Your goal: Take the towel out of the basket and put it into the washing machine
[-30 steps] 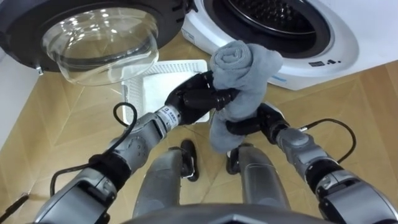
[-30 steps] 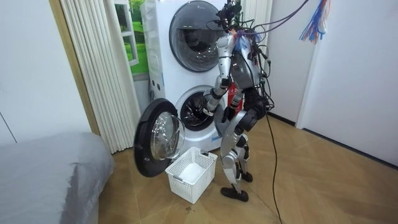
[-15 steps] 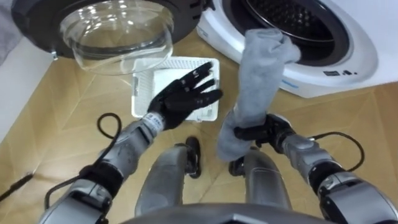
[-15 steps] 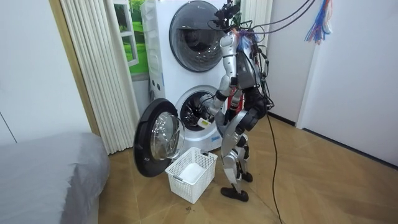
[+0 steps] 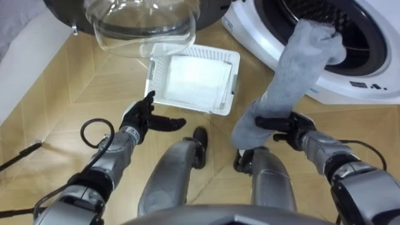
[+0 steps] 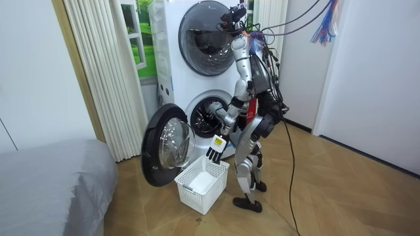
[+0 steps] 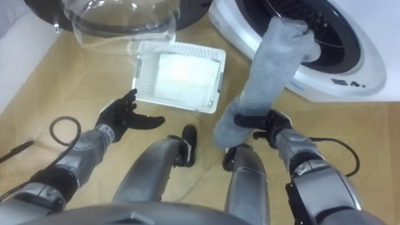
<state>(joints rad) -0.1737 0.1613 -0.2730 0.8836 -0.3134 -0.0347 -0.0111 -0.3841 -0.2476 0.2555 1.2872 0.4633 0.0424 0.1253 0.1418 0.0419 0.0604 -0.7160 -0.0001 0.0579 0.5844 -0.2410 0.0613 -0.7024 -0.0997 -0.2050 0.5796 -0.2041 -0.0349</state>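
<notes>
A long grey towel [image 5: 294,69] hangs up from my right hand [image 5: 286,124], which is shut on its lower part. The towel's upper end lies against the lower rim of the washing machine's drum opening [image 5: 369,37], at the upper right. My left hand [image 5: 147,118] is open with its fingers spread, low at the left over the wooden floor, apart from the towel. In the room view I stand right in front of the lower washing machine [image 6: 209,118], with the left hand [image 6: 215,150] hanging above the basket.
A white plastic basket [image 5: 232,80] sits on the floor before me. The machine's round glass door [image 5: 140,22] stands open at the upper left. A grey bed [image 6: 46,183] fills the room view's left.
My left hand has let go of the towel, opened and dropped back to the lower left. The right hand alone now holds the towel up by the drum opening.
</notes>
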